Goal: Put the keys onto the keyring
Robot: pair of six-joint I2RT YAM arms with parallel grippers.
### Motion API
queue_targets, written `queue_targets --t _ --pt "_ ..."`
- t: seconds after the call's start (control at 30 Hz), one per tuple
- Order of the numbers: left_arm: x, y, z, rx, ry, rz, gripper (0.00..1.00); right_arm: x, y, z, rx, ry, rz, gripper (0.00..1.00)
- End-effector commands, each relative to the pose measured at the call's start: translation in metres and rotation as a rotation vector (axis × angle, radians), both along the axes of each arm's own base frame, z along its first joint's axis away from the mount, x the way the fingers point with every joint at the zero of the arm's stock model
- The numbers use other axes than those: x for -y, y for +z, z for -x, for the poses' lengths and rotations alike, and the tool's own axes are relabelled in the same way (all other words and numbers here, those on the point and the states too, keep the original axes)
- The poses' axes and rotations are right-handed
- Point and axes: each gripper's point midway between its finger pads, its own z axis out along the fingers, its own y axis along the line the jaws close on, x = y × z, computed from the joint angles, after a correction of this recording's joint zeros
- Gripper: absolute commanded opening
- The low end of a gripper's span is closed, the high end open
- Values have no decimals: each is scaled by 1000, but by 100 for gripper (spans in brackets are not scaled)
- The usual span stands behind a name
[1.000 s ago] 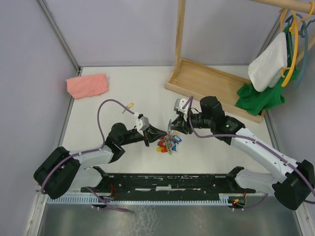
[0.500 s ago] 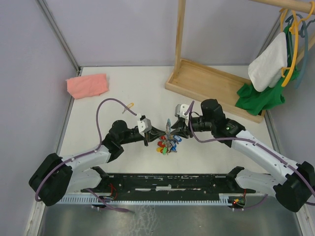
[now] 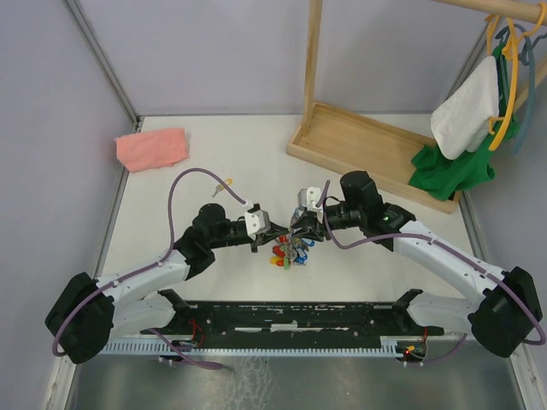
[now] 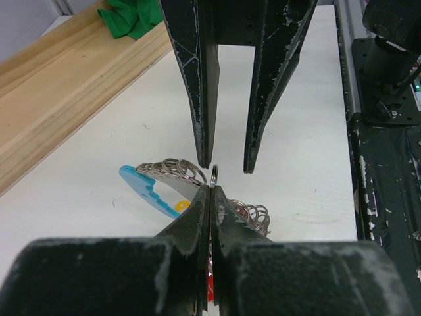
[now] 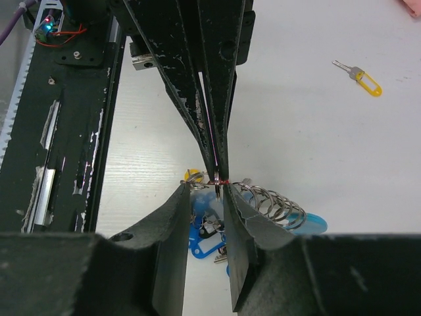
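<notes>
Metal keyring (image 4: 215,174) was found pinched edge-on at the very tip of the left jaws, which we noted fully closed on it. We recorded the right jaws partly open, one finger on either side of that ring and of the left tip; we could not confirm contact. The bunch of coloured keys (image 3: 289,250) hung directly beneath both, with a light-blue tag (image 4: 146,189) and a coil of small rings (image 5: 273,201) beside it. We could not tell whether the bunch rested on the white surface (image 3: 239,145). One yellow-headed key (image 5: 363,79) lay on that surface, well apart from the bunch.
</notes>
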Motion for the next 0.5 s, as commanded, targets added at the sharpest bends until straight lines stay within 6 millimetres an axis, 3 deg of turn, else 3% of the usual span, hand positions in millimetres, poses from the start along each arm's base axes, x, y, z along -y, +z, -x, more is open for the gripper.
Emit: queue_targets --t 0.0,0.27,0.47 --pt "4 39 -5 142 -2 48 3 -7 10 -2 52 39 -33 34" --pt "6 44 -1 154 -13 41 3 -8 4 -3 46 34 -15 31" --pt "7 44 -4 153 15 1 3 -7 2 -4 46 25 5 22"
